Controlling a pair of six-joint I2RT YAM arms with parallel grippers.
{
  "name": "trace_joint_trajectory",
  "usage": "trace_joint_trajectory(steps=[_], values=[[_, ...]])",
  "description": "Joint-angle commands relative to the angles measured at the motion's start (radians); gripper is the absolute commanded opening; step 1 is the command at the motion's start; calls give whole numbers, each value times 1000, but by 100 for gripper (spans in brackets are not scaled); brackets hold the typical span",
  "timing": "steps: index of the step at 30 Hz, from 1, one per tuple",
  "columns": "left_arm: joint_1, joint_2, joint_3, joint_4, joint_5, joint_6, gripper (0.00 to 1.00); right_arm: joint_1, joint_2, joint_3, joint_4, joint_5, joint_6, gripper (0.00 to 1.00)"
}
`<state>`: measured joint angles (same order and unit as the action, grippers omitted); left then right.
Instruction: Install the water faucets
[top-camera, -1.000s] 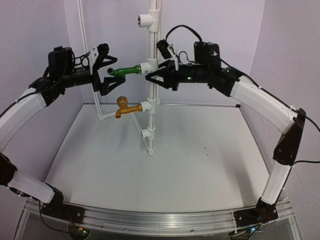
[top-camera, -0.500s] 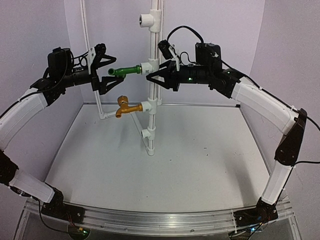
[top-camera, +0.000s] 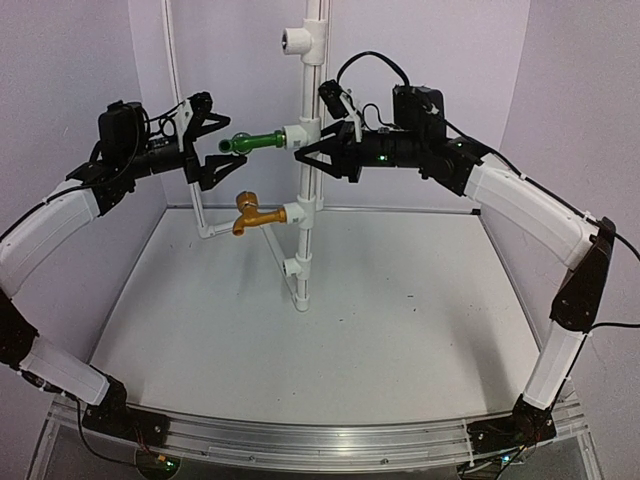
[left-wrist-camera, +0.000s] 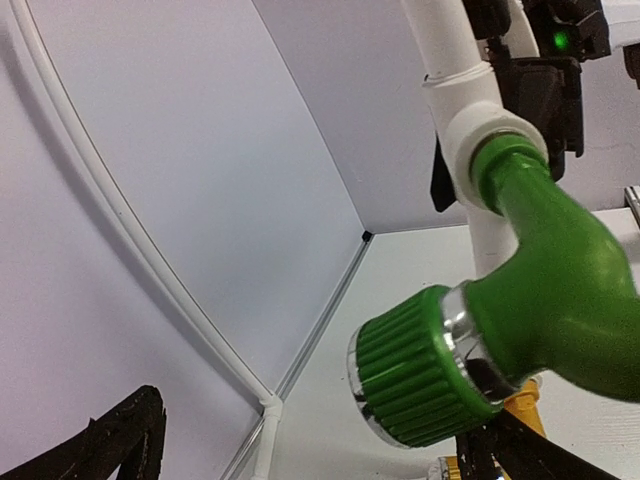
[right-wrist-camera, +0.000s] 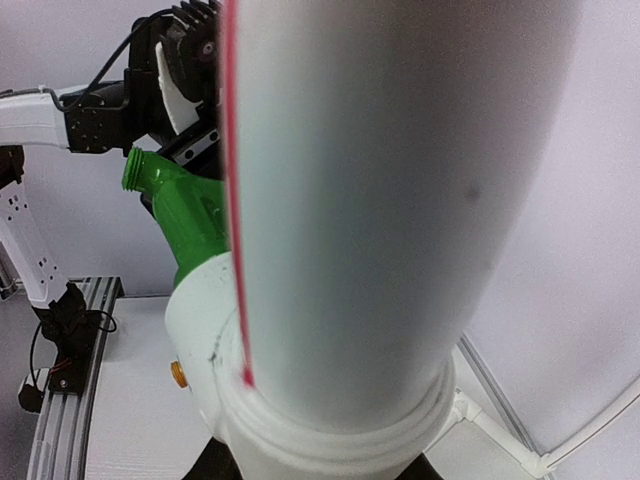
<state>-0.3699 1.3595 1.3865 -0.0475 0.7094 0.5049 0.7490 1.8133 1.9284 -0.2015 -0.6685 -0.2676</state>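
Green faucet (top-camera: 254, 141): horizontal, its stem seated in the second T-fitting (top-camera: 298, 133) of the white upright pipe (top-camera: 303, 240), and projecting toward 9 o'clock from it.

Golden-brass faucet (top-camera: 248, 213): at 6 o'clock of the green one, seated the same way in the third T-fitting (top-camera: 296, 211).

Left gripper (top-camera: 236, 144): at 9 o'clock of the green faucet, spread wide. Its fingers (left-wrist-camera: 110, 440) stand clear on either side of the ribbed green cap and grip nothing.

Right gripper (top-camera: 300, 150): at 3 o'clock of the pipe, straddling it beside the green faucet's fitting. It appears to clamp the pipe.

Top T-fitting (top-camera: 298, 40) and bottom T-fitting (top-camera: 293, 267): sockets bare.

Table (top-camera: 400, 300): no loose faucet seen.

Status, judged: both faucets look mounted. Left to do are perhaps a final tightening of the green one and withdrawal of the arms.
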Motion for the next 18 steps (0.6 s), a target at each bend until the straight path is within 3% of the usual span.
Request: trace_joint_trajectory(steps=[1,18], values=[[18,14,14,107,-72,-46,100,-3,-28,30,-41,-51,-34,0],[40,31,156,125,-11,-127,99,-3,33,155,-51,-52,4,0]])
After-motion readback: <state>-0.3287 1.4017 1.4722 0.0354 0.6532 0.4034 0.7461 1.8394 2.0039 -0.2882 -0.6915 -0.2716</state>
